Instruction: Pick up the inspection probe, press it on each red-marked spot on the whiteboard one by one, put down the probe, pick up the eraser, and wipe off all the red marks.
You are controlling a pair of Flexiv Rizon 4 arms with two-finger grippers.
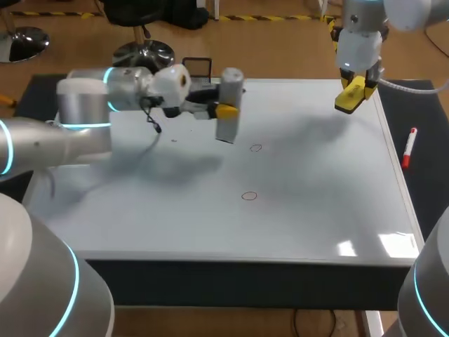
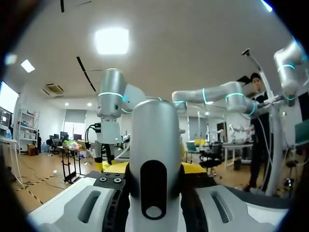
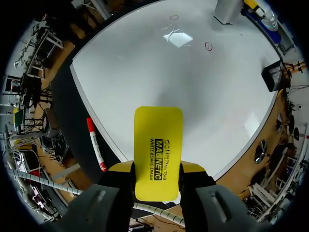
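The inspection probe [image 1: 230,105], a grey cylinder, stands upright over the far middle of the whiteboard [image 1: 316,210], and my left gripper [image 1: 226,110] is shut on it from the side. The left wrist view shows the probe [image 2: 154,159] filling the gap between the fingers. Two red circles are on the board: one [image 1: 255,148] just right of the probe, another [image 1: 249,196] nearer the front. My right gripper [image 1: 353,95] hangs above the board's far right corner, shut on the yellow eraser [image 1: 349,98]. Its wrist view shows the eraser [image 3: 158,152] clamped between the fingers, with both red circles [image 3: 208,46] far ahead.
A red-capped marker [image 1: 409,147] lies on the dark table strip right of the board, beside the eraser in the right wrist view [image 3: 96,145]. A small black holder [image 1: 196,67] stands at the board's far edge behind the left gripper.
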